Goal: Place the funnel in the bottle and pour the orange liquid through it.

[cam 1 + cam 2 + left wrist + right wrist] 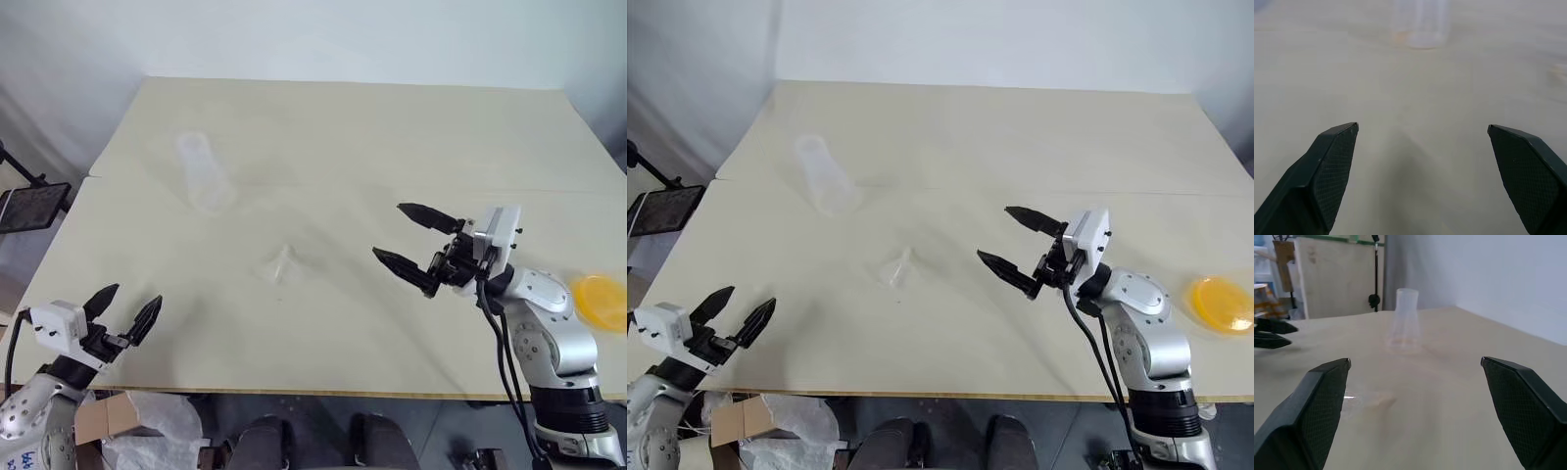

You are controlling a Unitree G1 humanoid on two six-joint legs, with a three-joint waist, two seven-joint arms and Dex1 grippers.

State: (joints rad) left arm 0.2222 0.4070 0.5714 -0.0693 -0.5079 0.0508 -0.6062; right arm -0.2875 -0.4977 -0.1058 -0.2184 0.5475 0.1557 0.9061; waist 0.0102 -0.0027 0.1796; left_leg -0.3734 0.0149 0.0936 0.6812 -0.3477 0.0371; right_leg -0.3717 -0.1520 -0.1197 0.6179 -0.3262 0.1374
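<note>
Centrally on the pale table [323,137] lies the funnel [278,265], tipped on its side. Well beyond it, toward the left, stands the bottle [205,174], upright. Near the right edge sits the orange liquid [600,300]. Between funnel and liquid hovers the right gripper [399,235], jaws spread wide, holding nothing. At the near-left corner the left gripper [129,305] also gapes empty.

L gripper [125,306]: jaws wide apart, empty, low at near-left.
R gripper [409,238]: jaws wide apart, empty, raised, aimed left.
</note>
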